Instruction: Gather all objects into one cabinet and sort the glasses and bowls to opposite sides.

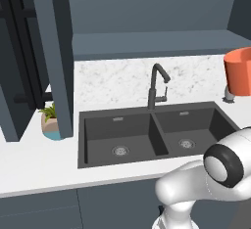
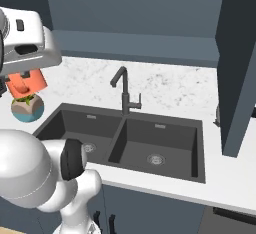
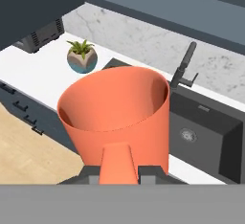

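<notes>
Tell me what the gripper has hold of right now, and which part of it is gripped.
The gripper holds an orange mug, clamped by its loop handle, with the open mouth facing up, above the counter beside the sink.

White counter (image 1: pixel 34 164), dark double sink (image 1: pixel 152 135) (marble backsplash (image 1: pixel 117 79))

Orange mug (image 3: pixel 117 115) (upright, handle clamped) held above the counter beside the sink.

Double dark grey sink (image 1: pixel 147 140) set in a white counter (image 1: pixel 39 167), black tap (image 1: pixel 156 88) behind the divider, speckled marble backsplash (image 1: pixel 117 79), small potted plant (image 1: pixel 50 121) in a round pot left of the sink, wooden floor (image 3: pixel 28 153).
</notes>
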